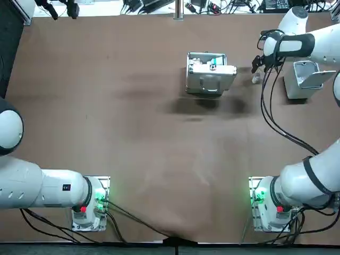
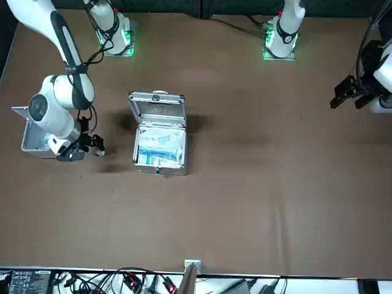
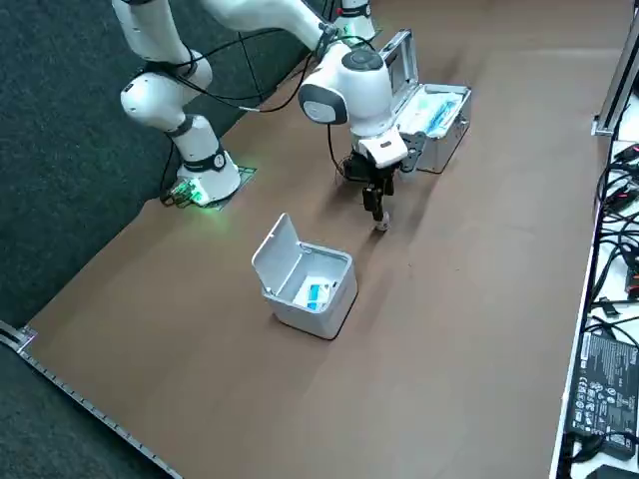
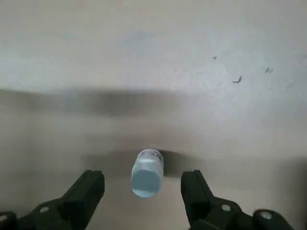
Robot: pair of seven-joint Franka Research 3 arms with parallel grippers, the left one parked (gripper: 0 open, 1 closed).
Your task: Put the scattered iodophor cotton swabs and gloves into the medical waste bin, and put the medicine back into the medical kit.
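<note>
While the right hand is hanging low over the brown surface, its two dark fingers are standing apart with a wide gap between them, and they are gripping nothing. A small pale bottle with a light blue cap is sitting in that gap, right under the hand. Neither finger is touching it, and bare surface is showing on each side of it. The wrist camera is looking almost straight at the cap. The bottle is probably standing upright, though the angle is making that hard to judge. In the right side view the hand is pointing straight down and the bottle is showing as a small pale spot just beneath the fingertips.

The bottle is resting on the surface between two containers. On the robot's left of it, near by, a silver metal case is lying open with its lid propped up, and white and blue packets are filling its base. On the robot's right, a little further off, a small grey bin is standing with its hinged lid tipped back. Something white with a blue mark is lying inside it.
</note>
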